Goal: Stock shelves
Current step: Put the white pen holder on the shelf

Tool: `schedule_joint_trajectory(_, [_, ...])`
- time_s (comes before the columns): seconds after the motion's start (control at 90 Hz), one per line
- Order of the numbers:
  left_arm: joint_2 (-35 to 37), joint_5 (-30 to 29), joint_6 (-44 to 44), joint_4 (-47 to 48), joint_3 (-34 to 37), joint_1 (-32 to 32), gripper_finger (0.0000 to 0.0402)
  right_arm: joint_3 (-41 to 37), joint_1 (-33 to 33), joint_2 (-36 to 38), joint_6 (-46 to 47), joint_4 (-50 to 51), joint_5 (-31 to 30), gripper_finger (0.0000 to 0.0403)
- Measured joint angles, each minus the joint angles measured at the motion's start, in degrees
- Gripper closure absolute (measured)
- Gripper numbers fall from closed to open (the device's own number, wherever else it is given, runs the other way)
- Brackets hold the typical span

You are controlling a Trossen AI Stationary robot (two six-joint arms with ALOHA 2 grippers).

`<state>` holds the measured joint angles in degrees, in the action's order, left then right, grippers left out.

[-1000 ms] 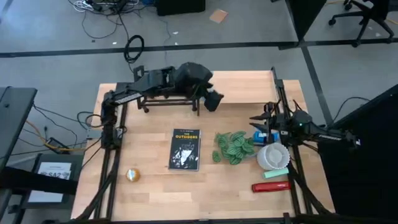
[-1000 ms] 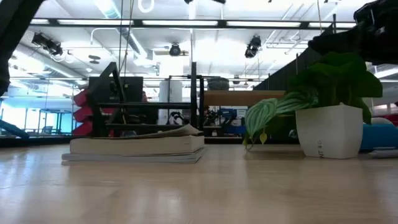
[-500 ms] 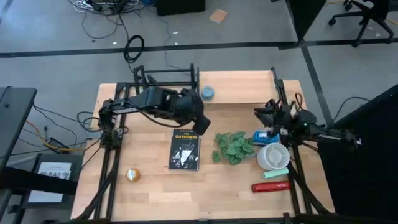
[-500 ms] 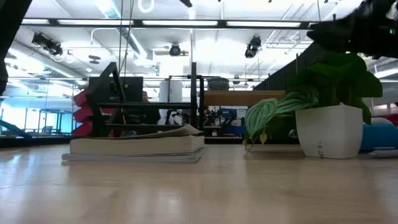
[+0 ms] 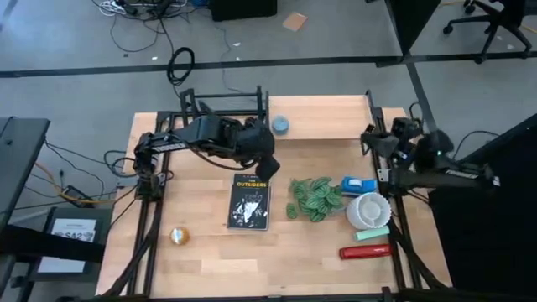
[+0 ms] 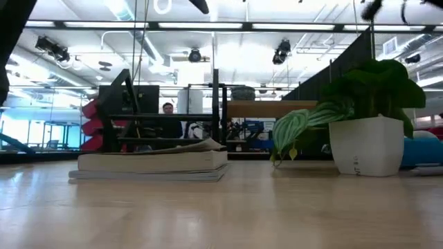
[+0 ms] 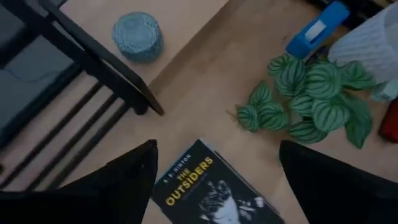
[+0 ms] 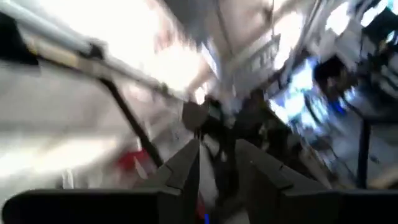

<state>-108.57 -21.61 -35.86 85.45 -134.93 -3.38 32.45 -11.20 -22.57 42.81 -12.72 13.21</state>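
My left gripper (image 5: pixel 270 170) (image 7: pixel 217 155) hangs open over the far end of a black book (image 5: pixel 250 201) (image 7: pixel 208 193) that lies flat on the table, touching nothing. At the far edge stand the shelves: a black bar rack (image 5: pixel 222 105) and a light wooden board (image 5: pixel 327 117). A blue-grey round object (image 5: pixel 279 126) (image 7: pixel 138 36) sits on the board's left end. My right gripper (image 5: pixel 371 139) (image 8: pixel 216 149) is raised at the table's right side, pointing into the room, with a narrow gap between its fingers and nothing in it.
Right of the book stands a potted plant (image 5: pixel 317 199) (image 6: pixel 367 145). Beyond it are a blue dispenser (image 5: pixel 359 184), white stacked dishes (image 5: pixel 369 210), a green piece (image 5: pixel 373 233) and a red object (image 5: pixel 365 250). A yellow ball (image 5: pixel 179 236) lies near left.
My left gripper has drawn back from over the board toward the near edge and now hangs above the book's far end; the round object on the board has come into view. My right gripper has risen from beside the blue dispenser, gone toward the far right and tipped upward.
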Motion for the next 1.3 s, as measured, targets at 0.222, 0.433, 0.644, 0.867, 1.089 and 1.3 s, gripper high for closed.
schedule_joint_trajectory(0.222, [0.0,-0.6,6.4,0.6,0.0,0.0,0.0090,25.0,0.6,-16.8,-5.7,43.2,10.1,0.0325])
schedule_joint_trajectory(0.433, [0.0,-1.1,8.5,2.4,0.0,-0.1,0.0090,37.9,5.0,-26.9,-1.1,76.3,15.3,0.0325])
schedule_joint_trajectory(0.644, [0.0,-1.5,9.8,2.7,0.0,-0.1,0.0090,37.6,10.0,-30.1,16.1,91.8,13.8,0.0325])
schedule_joint_trajectory(0.867, [0.0,-1.8,12.5,2.6,0.0,-0.1,0.0090,35.7,13.5,-33.2,20.2,89.2,8.7,0.0325])
schedule_joint_trajectory(1.089, [0.0,-1.8,13.2,2.2,0.0,-0.1,0.0090,35.7,21.8,-36.5,21.4,87.4,5.3,0.0325])
schedule_joint_trajectory(1.3, [0.0,-1.8,13.2,2.2,0.0,-0.1,0.0090,35.7,30.4,-41.0,31.2,90.3,0.0,0.0325])
